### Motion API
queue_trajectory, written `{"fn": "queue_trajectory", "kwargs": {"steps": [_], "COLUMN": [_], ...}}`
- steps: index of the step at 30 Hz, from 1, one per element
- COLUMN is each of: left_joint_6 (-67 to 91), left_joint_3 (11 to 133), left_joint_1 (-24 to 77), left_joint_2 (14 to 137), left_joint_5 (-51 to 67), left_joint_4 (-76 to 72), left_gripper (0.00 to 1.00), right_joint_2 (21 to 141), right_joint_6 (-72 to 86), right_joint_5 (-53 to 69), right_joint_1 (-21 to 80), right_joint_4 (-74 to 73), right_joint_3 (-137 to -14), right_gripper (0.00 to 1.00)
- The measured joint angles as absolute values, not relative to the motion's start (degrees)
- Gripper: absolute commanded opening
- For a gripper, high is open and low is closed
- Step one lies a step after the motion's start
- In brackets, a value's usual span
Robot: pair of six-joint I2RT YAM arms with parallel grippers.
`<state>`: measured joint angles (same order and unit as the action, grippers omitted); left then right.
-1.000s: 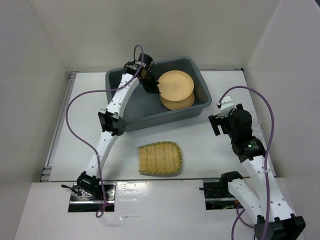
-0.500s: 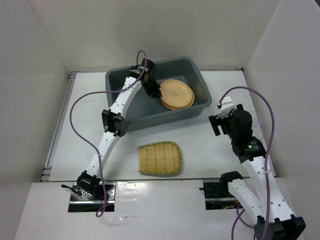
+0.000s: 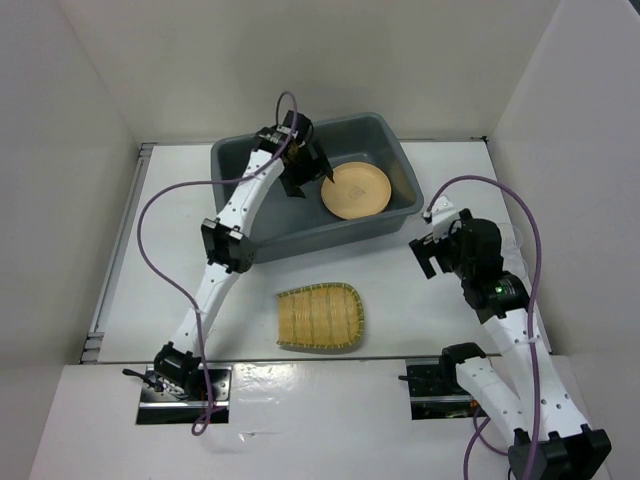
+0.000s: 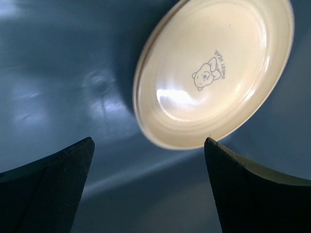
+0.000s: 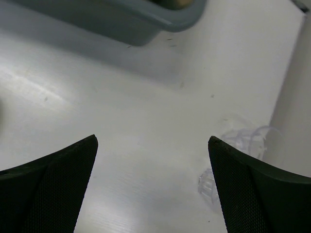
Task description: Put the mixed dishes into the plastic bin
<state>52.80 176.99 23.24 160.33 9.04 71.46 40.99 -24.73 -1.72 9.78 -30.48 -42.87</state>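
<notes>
1. Left gripper [image 3: 318, 172] sits inside the bin [image 3: 300, 238], jaws wide, nothing betw. them. Plates [image 3: 356, 190] lie in the bin's 3 o'clock half, just beside its fingertips.
2. Right gripper [image 3: 432, 256] is wide too and empty, above the table near the cups [image 5: 243, 138] at the 3 o'clock edge.
3. Tray [image 3: 318, 317] lies on the table at 6 o'clock of the bin.
4. Risks: left fingers could clip a plate rim on exit. Clear cups by the wall may tip or crush. The flat tray may slide.

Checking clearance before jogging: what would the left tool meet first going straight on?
Probably the plate lying in the bin; its near rim shows between the fingers of the open left tool, though depth is unclear.
</notes>
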Motion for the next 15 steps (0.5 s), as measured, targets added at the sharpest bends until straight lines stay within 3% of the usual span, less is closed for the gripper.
{"fn": "queue_trajectory", "kwargs": {"steps": [2,8,15], "left_joint_6": [50.57,45.10,45.56], "left_joint_3": [174.01,149.75,107.18], "left_joint_1": [23.27,22.76,19.68], "left_joint_2": [155.57,122.67,81.52], "left_joint_5": [4.45,-12.32,-17.72], "left_joint_4": [72.64,72.49,63.16], "left_gripper": [1.00,1.00,1.00], "right_joint_2": [42.15,45.39,51.24], "right_joint_6": [-28.67,-43.09,-48.42], "right_joint_5": [4.03,17.58,28.18], "right_joint_1": [9.78,10.07,19.14], "right_joint_4": [-33.78,-43.40,-45.17], "right_joint_3": [-43.51,-44.01,-44.05], "right_gripper": [0.95,0.93,0.94]}}
